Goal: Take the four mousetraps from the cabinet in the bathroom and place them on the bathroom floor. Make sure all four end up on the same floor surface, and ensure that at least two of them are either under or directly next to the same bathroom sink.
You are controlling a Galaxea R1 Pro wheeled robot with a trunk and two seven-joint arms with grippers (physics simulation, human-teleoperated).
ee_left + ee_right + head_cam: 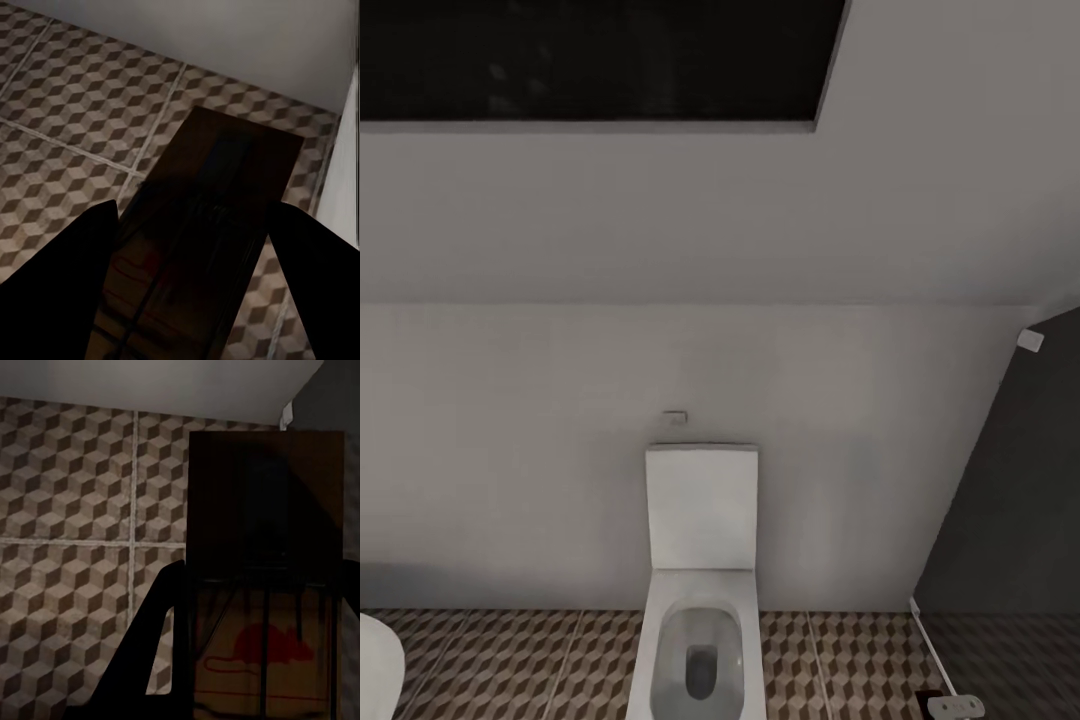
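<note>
Bathtub: a curved white edge [378, 665] shows at the far left of the head view, low down, on the tiled floor.
Floor: cube-patterned tiles [540, 665] in brown, beige and white run along the foot of the pale wall, with light grout lines between them.
Left claw: in the left wrist view its two dark fingers [56, 285] stand either side of a trap, and the left claw [191, 292] looks closed on the board's edges, though the contact itself is lost in shadow.
Left trap: a dark brown board [217, 187] reaching forward from the claw above the floor, with faint black wire and a dim red mark near the gripped end; a white edge runs close by one side of it.
Toilet: a square white toilet [700, 560] stands in the middle against the wall, lid up, grey bowl open; a small plate [675, 416] sits on the wall just above it.
Right claw: in the right wrist view the right claw [255, 660] has hold of a second trap, one dark finger [142, 660] pressed to the board's side.
Right trap: a brown board [262, 502] with a black spring bar and a red mouse print, held above the floor.
Shower: a dark grey area [1010, 520] lies at the far right, behind a white strip on the floor.
</note>
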